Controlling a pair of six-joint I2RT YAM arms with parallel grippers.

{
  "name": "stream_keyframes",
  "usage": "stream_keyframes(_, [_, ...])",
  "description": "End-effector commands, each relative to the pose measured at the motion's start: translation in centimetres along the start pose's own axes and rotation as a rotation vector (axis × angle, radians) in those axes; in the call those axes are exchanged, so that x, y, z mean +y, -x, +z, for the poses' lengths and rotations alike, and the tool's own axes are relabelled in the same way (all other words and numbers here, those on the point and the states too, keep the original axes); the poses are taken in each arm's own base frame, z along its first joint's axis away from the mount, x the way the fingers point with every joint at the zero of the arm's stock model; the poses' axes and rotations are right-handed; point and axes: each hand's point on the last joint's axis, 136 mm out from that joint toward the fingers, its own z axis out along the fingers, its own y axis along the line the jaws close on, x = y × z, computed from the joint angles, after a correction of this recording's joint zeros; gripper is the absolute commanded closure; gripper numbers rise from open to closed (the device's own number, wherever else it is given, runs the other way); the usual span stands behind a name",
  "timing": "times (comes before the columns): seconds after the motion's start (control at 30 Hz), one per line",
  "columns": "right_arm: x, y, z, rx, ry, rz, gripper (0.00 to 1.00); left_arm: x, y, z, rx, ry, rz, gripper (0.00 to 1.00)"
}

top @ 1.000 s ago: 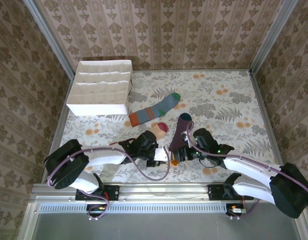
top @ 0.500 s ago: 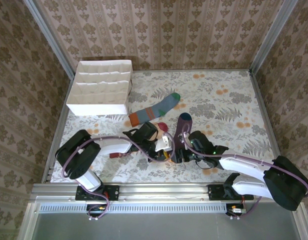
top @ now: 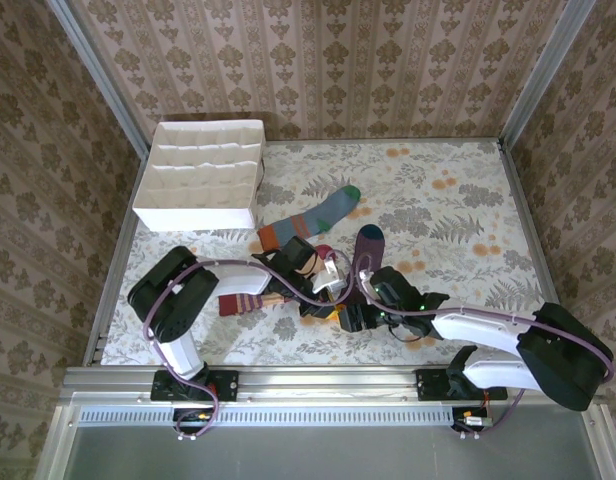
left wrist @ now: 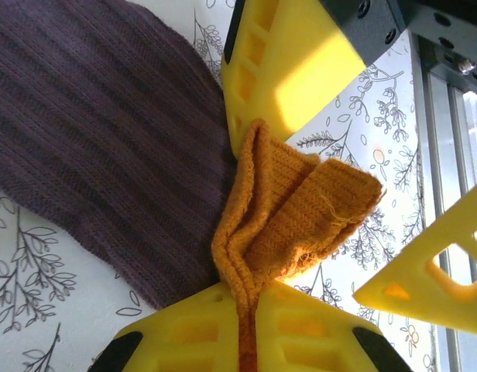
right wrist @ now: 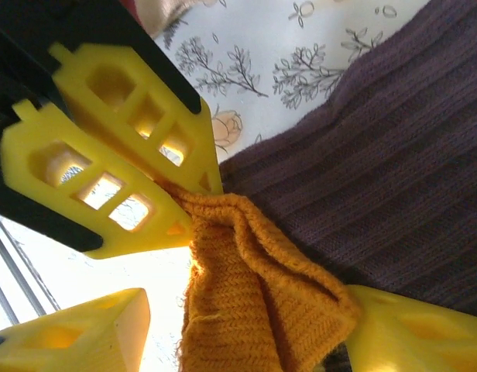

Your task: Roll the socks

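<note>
Top external: the left arm [top: 228,270] is bent low and folded inward, and the right arm [top: 478,325] lies stretched leftward. The left gripper [top: 323,290] and right gripper [top: 346,312] meet nose to nose at the near end of the purple sock [top: 365,252]. The grey-blue sock [top: 318,217] lies just beyond and left of the purple sock. The peach sock [top: 250,301] lies to its left, one end hidden under the left arm. The fingertips are hard to make out beneath the wrists. Left wrist: the left gripper [left wrist: 240,310] is pressed together on the purple sock's orange cuff [left wrist: 293,209], which is folded up. The right gripper's fingers [left wrist: 293,70] stand spread, one clear of the cuff. The sock body [left wrist: 107,139] is cut off at the frame edge. Right wrist: the right gripper [right wrist: 250,310] is spread, with the cuff bunched between its fingers. The left gripper's fingers [right wrist: 107,186] pinch the cuff's edge.
</note>
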Motion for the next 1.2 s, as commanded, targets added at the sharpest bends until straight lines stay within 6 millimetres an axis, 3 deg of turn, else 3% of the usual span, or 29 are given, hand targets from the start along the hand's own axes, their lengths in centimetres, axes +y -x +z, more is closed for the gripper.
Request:
stream_keyframes(0.0, [-0.6, 0.1, 0.3, -0.009, -0.035, 0.006, 0.41, -0.2, 0.1, 0.1, 0.013, -0.043, -0.052, 1.0])
stream_keyframes(0.2, [-3.5, 0.1, -0.9, -0.044, -0.205, 0.098, 0.84, 0.1, 0.4, -0.2, -0.006, -0.003, 0.007, 0.99])
stream_keyframes(0.3, [-4.4, -0.2, -1.9, -0.068, -0.241, 0.159, 0.94, 0.1, 1.0, -0.9, -0.059, 0.045, 0.115, 0.89])
stream_keyframes(0.5, [-6.0, -1.7, -2.9, -0.045, -0.256, 0.303, 0.97, 0.1, 3.0, -3.4, -0.194, 0.182, 0.303, 0.75])
stream_keyframes(0.6, [-5.9, -2.1, -2.6, -0.02, -0.229, 0.331, 0.97, 0.0, 3.6, -3.6, -0.21, 0.192, 0.323, 0.69])
stream_keyframes(0.83, [-5.4, -2.8, -1.4, 0.095, -0.199, 0.366, 0.96, -1.1, 4.2, -1.2, -0.173, 0.185, 0.371, 0.67])
stream_keyframes(1.0, [-4.9, -2.5, -0.9, 0.145, -0.189, 0.352, 0.95, -0.6, 5.3, 0.2, -0.167, 0.179, 0.336, 0.61])
stream_keyframes(1.17, [-4.9, -2.2, -0.9, 0.146, -0.185, 0.355, 0.94, 0.5, 5.8, 1.0, -0.152, 0.185, 0.278, 0.63])
